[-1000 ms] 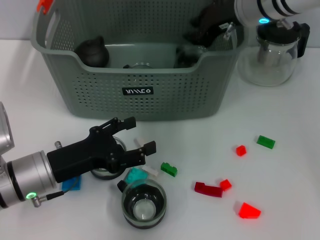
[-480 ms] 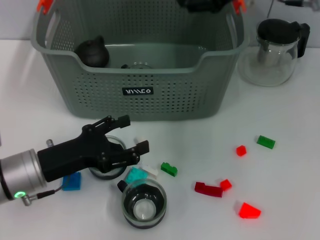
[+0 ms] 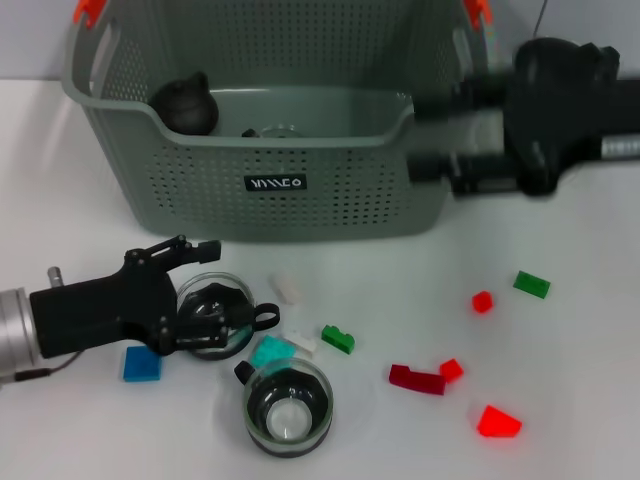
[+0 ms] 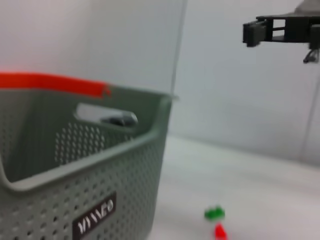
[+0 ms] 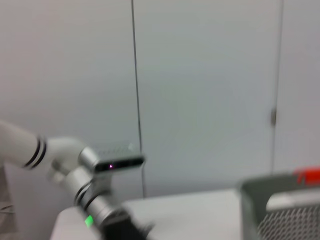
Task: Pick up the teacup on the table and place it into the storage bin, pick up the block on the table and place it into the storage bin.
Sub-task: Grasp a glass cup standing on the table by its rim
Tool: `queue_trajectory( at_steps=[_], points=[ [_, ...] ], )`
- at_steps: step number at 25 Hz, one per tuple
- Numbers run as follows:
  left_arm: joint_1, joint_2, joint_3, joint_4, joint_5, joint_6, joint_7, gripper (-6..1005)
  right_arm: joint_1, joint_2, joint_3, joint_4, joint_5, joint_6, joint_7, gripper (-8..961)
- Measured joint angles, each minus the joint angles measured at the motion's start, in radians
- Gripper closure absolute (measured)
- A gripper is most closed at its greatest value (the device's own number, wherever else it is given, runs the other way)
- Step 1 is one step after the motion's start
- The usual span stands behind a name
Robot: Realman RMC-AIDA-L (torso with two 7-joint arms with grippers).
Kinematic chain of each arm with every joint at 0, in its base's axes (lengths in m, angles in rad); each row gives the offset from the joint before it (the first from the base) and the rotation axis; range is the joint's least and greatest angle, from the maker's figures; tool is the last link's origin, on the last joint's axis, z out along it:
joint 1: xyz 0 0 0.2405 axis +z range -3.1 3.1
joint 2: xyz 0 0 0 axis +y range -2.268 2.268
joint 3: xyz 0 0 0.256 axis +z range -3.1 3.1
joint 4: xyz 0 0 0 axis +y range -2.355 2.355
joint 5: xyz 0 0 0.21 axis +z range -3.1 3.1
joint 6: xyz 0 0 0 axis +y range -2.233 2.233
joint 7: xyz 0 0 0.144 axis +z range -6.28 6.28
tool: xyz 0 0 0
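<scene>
Storage bin (image 3: 300, 190): grey-green, dotted with perforations, orange clips, black label with white lettering.
Counter (image 3: 560, 380): white.
Blocks: red (image 3: 497, 422), green (image 3: 531, 284), teal (image 3: 270, 351), blue (image 3: 142, 364).
Left hand (image 3: 225, 285): black.

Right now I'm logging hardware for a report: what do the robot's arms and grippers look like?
The left gripper is matte black with angular jaws on a silver cylindrical wrist. The right gripper is likewise black and blocky. The right wrist view shows the left arm's white link with black bands and a green light.

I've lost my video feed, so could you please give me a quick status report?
Left gripper open above glass teacup on table. Right gripper open, empty, beside storage bin. Blocks untouched; second teacup close by.
</scene>
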Motion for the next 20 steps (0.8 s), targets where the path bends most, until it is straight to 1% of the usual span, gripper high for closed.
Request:
queue_trajectory(
  at_steps=[2, 5, 7, 10, 12, 15, 16, 17, 18, 19, 20],
  points=[
    [0.0, 0.001, 0.016, 0.062, 0.04, 0.003, 0.0, 67, -0.031, 0.009, -0.002, 0.029, -0.008, -0.008, -0.008, 288],
    [0.004, -0.001, 0.028, 0.159, 0.088, 0.011, 0.0, 67, -0.058, 0.021, -0.002, 0.115, -0.009, -0.024, -0.039, 290],
    [0.006, -0.004, 0.028, 0.218, 0.114, 0.026, -0.001, 67, -0.061, 0.023, -0.005, 0.19, -0.014, -0.035, -0.069, 291],
    [0.007, -0.015, 0.028, 0.32, 0.16, 0.065, -0.001, 67, -0.055, 0.023, -0.004, 0.272, -0.039, -0.026, -0.085, 291],
    [0.007, -0.031, 0.03, 0.399, 0.2, 0.085, -0.002, 66, -0.049, 0.023, -0.001, 0.314, -0.05, -0.008, -0.089, 290],
    [0.023, -0.079, 0.037, 0.545, 0.251, 0.098, -0.002, 66, -0.046, 0.025, -0.001, 0.344, -0.054, 0.009, -0.091, 290],
    [0.034, -0.09, 0.053, 0.581, 0.251, 0.099, 0.005, 66, -0.046, 0.026, 0.0, 0.347, -0.054, 0.011, -0.091, 290],
    [0.034, -0.09, 0.053, 0.581, 0.251, 0.099, 0.005, 66, -0.046, 0.027, 0.0, 0.35, -0.054, 0.011, -0.09, 290],
    [0.045, -0.097, 0.08, 0.604, 0.247, 0.099, 0.008, 66, -0.046, 0.028, 0.001, 0.352, -0.054, 0.011, -0.09, 290],
    [0.054, -0.098, 0.164, 0.621, 0.231, 0.1, -0.009, 66, -0.048, 0.028, 0.003, 0.352, -0.054, 0.014, -0.09, 290],
    [0.054, -0.097, 0.169, 0.622, 0.23, 0.1, -0.011, 66, -0.05, 0.027, 0.007, 0.352, -0.054, 0.017, -0.09, 290]
  ],
)
